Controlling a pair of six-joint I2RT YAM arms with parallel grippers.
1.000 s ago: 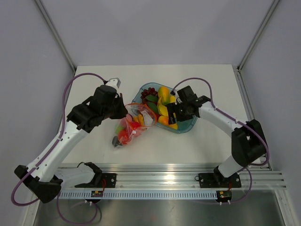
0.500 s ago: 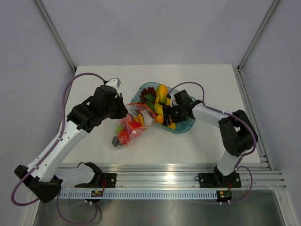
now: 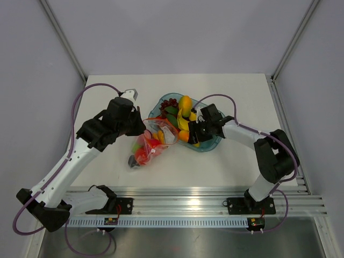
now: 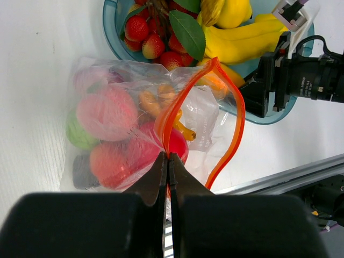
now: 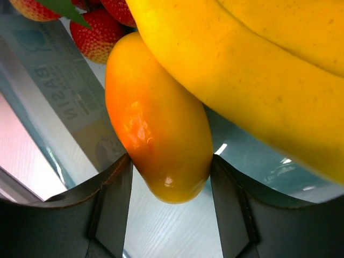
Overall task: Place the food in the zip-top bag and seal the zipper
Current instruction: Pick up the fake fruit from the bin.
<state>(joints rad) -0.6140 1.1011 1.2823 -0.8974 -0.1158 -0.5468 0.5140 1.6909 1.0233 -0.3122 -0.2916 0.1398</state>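
Left gripper (image 4: 167,157): jaws fully closed, pinching the zipper (image 4: 185,97) at the near end of its orange-red loop, no gap visible between the fingers. The strip rises from the pinch and arches round, so the mouth of the zip-top bag (image 4: 107,123) stands open, facing the tray (image 4: 110,21). Bag lies on the table (image 3: 226,166) just left of the tray, its mouth end reaching the tray rim. Through the clear film: two red pieces, a green piece at the left edge, an orange piece near the mouth, a dark piece at the lower-left corner. Right gripper (image 5: 169,177): set narrow, down inside the tray, jaws spread only enough to take an orange-yellow fruit (image 5: 156,123); one of the fingers (image 5: 110,204) on each flank, both touching its skin near the lower tip. The fruit is tucked under and touching the banana (image 5: 258,80), strawberries (image 5: 99,37) just beyond it; cannot tell whether it rests on the tray floor or is lifted clear. Top view: right gripper at the tray's front side, near the bag mouth, apart from the left gripper; other yellow, green and dark grape pieces heaped in the tray
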